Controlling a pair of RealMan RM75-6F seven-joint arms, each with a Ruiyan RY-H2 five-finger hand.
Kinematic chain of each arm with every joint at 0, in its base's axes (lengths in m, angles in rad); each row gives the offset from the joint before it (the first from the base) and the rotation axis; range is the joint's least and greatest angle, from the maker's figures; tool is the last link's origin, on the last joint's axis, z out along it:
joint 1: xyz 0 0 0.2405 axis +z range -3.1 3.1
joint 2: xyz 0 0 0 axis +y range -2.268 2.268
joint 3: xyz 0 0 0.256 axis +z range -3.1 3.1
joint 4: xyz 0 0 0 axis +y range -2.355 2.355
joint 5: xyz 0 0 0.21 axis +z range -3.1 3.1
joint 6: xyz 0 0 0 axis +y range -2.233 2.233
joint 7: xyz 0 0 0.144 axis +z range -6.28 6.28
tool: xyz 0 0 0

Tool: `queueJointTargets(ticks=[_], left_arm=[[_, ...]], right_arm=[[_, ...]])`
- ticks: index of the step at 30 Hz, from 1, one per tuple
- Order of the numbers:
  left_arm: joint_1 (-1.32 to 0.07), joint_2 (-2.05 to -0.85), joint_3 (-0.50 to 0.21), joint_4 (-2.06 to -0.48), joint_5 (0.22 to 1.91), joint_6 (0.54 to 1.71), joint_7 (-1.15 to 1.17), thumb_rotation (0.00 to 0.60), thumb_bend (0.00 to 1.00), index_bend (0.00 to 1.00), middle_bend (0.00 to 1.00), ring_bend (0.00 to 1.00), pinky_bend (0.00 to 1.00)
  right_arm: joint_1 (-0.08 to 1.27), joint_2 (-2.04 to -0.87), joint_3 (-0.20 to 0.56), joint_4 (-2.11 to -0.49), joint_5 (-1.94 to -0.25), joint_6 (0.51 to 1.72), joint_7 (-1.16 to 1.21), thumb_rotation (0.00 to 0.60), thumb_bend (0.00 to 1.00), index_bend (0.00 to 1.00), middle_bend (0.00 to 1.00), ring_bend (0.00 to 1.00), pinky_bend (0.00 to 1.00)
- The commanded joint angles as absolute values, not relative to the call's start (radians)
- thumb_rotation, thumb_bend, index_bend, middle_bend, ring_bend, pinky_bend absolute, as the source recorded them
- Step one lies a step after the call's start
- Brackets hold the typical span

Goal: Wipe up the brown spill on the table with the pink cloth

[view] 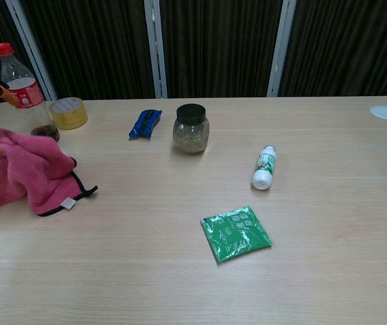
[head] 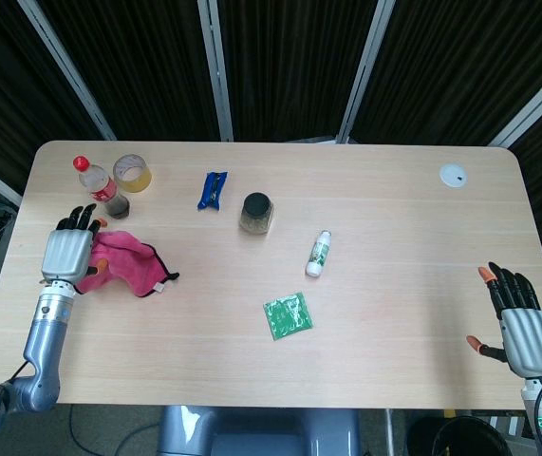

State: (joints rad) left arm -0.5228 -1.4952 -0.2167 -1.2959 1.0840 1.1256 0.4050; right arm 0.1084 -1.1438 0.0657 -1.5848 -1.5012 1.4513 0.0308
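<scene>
In the head view, a wide pale wooden tabletop [head: 394, 218] filled most of the picture, with dark curtained panels behind it. The pink cloth [head: 126, 262] lay bunched near the left edge, its black trim and small white tag pointing toward the centre. The left hand [head: 69, 250] was moving above the cloth's left part with fingers spread forward; whether it gripped the cloth or only hung over it could not be told. At the lower right corner, the right hand [head: 525, 323] hung over the tabletop's corner, fingers spread and holding nothing, probably parked out of the way.

No brown spill was clearly visible on the wood; a dark patch showed at the foot of a red-capped soda bottle [head: 99, 185], just above the cloth, and it may be the spill or only drink left inside the bottle. That would explain the cloth lying there. Beside the bottle stood a roll of yellow tape [head: 132, 173]. Toward the centre were a dark-lidded jar [head: 256, 213], a green packet [head: 288, 315], a blue wrapper [head: 213, 189] and a small white bottle [head: 319, 254] lying on its side.
</scene>
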Motion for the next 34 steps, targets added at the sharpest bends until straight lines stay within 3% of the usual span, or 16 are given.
queueJointTargets(ticks=[1,9,13,20,34], left_arm=[[-0.510,-1.468,-0.210,-1.333,1.099,1.130,0.367,0.600,0.03,0.12,0.00,0.00,0.11],[-0.446,-1.367,-0.185,-1.471,1.148,1.188,0.285,0.600,0.02,0.11,0.00,0.00,0.07],[-0.358,-1.253,-0.147,-1.590,1.242,1.299,0.196,0.600,0.02,0.10,0.00,0.00,0.05],[-0.233,-1.146,-0.071,-1.634,1.359,1.461,0.168,0.600,0.00,0.00,0.00,0.00,0.00],[-0.106,-1.148,-0.004,-1.585,1.457,1.584,0.097,0.600,0.00,0.00,0.00,0.00,0.00]], right_arm=[[0.109,-1.143,0.066,-1.584,-1.500,1.449,0.033,0.600,0.00,0.00,0.00,0.00,0.03],[0.110,-1.141,0.063,-1.585,-1.503,1.446,0.031,0.600,0.00,0.00,0.00,0.00,0.03],[0.109,-1.146,0.062,-1.584,-1.511,1.453,0.019,0.600,0.00,0.00,0.00,0.00,0.03],[0.110,-1.148,0.060,-1.587,-1.509,1.449,-0.005,0.600,0.00,0.00,0.00,0.00,0.03],[0.110,-1.146,0.052,-1.580,-1.535,1.460,-0.016,0.600,0.00,0.00,0.00,0.00,0.03]])
